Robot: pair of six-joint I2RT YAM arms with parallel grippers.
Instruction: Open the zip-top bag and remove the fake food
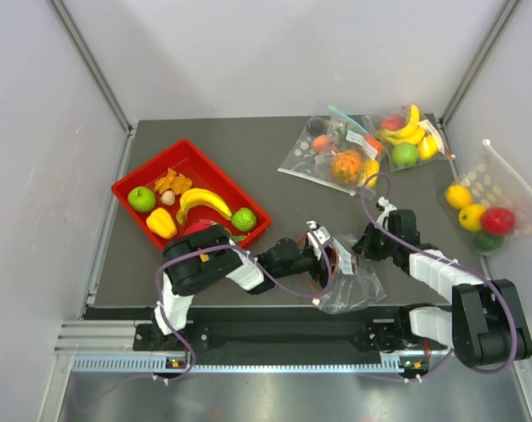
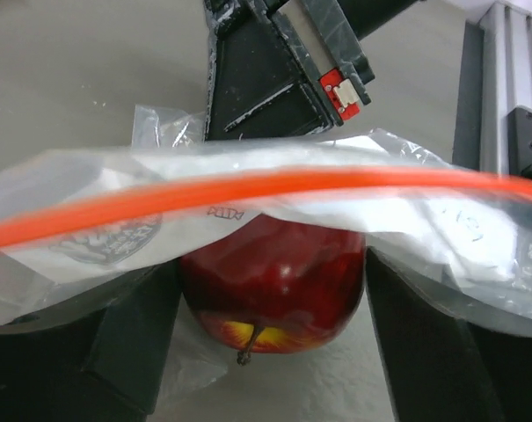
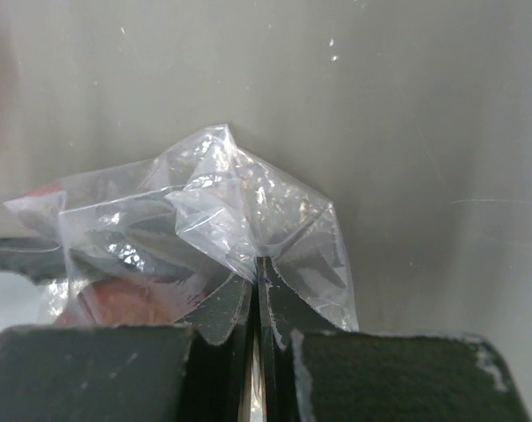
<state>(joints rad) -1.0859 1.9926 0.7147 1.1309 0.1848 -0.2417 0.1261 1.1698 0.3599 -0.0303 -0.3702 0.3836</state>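
Between spread left jaws, wrist-view only: red apple (image 2: 274,281), seemingly bagged; right jaws tight on zip-top bag (image 3: 239,202).

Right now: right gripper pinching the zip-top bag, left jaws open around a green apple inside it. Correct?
Not green: the apple is red, per the left wrist view. The rest holds: right gripper pinches the zip-top bag, left gripper open around the apple.
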